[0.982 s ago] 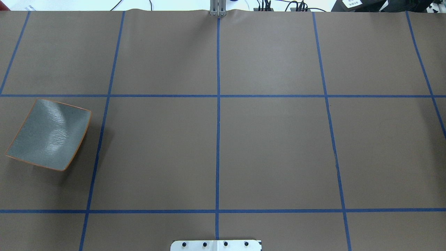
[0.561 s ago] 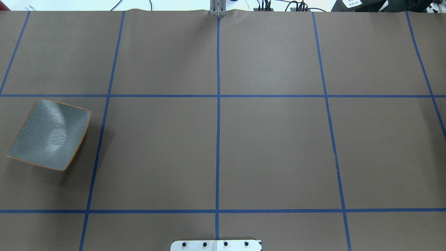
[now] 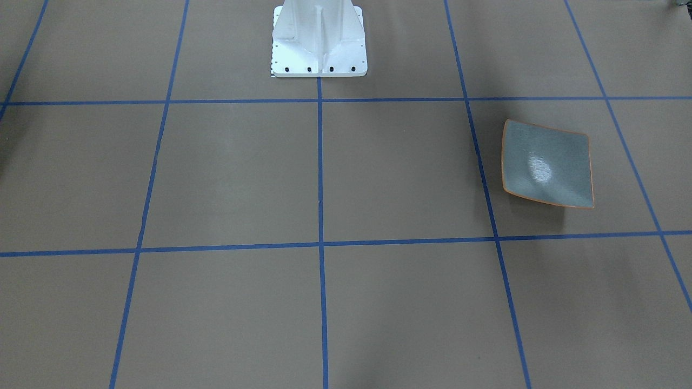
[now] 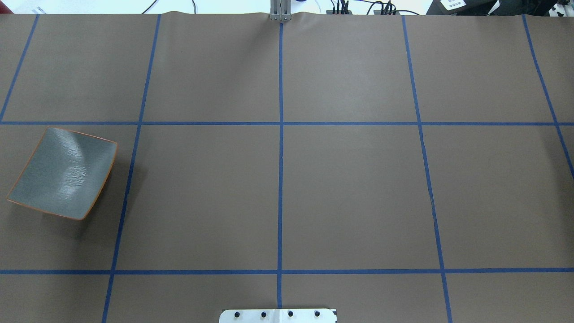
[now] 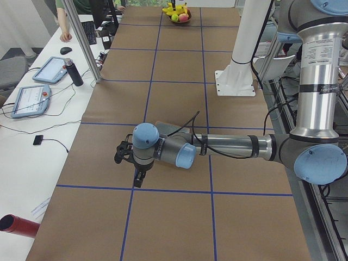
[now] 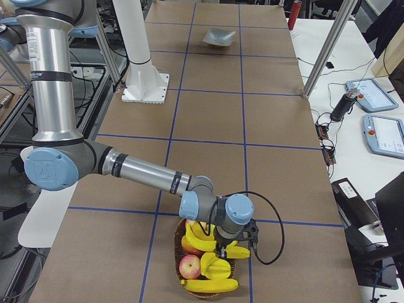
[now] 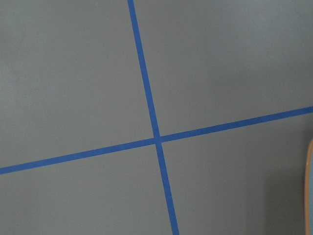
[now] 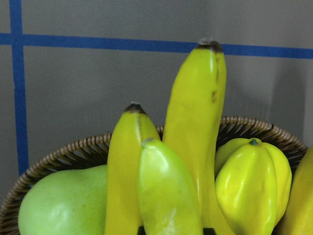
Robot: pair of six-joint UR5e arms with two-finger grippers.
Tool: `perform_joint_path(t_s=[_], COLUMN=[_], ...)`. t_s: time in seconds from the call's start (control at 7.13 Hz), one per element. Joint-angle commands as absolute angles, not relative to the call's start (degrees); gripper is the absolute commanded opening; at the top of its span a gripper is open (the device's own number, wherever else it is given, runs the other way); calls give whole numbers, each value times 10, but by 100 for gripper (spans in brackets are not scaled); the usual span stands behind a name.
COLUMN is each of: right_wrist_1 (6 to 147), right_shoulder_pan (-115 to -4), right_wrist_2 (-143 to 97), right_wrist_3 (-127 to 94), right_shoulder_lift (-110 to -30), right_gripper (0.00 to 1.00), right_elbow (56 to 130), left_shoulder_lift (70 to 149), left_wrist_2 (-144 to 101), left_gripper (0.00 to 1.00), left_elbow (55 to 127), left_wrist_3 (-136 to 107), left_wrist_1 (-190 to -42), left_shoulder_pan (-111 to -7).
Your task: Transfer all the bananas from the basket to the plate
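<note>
**A:** Entry one: right gripper (image 6: 221, 249)?
**B:** It hangs over the basket (image 6: 189, 281), fingers pointing down among the fruit. The jaws are partly open and closing, but I cannot tell whether they hold anything.

**A:** Entry two: bananas (image 8: 195, 122)?
**B:** All that show lie in the basket, directly beneath that gripper. Its wrist camera has two side by side, dark tips pointing away, the longer one reaching past the woven rim. A third yellow end lies in front of them, nearer the lens.

**A:** Other contents?
**B:** A green pear (image 8: 63, 205) lies left of the bananas in that view and a ribbed yellow fruit (image 8: 252, 181) right of them. A red apple (image 6: 190, 266) shows from the side.

**A:** Entry three: left gripper (image 5: 138, 178)?
**B:** It points down over the brown table (image 4: 350, 193), above a crossing of blue tape lines (image 7: 156, 140). It shows only from a side view, so I cannot tell its opening, but it holds nothing.

**A:** Entry four: plate (image 4: 63, 172)?
**B:** Square, grey-blue, flat on the table. It lies just beside the left gripper, and its orange rim cuts the right edge of that wrist view. It is well apart from the right gripper, at the table's opposite end.
</note>
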State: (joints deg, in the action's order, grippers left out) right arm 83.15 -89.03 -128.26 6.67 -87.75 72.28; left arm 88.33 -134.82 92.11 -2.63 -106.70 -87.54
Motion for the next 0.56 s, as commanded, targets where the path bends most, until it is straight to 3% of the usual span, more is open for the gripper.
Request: perform_joint_path(t_s=[0.0, 0.42], right_wrist_1=[832, 838], right_shoulder_pan=[-891, -896], right_wrist_2=[-1287, -1284], right_wrist_3=[81, 112], right_shoulder_lift=[-878, -886], right_gripper=[0, 0], right_elbow=[737, 741], left_shoulder_lift=[883, 883], left_wrist_2=[-1348, -1348], left_gripper=[100, 100], left_elbow=[922, 923], left_wrist_3=[-28, -28], left_wrist_1=[-1067, -1067], left_shoulder_pan=[-875, -875])
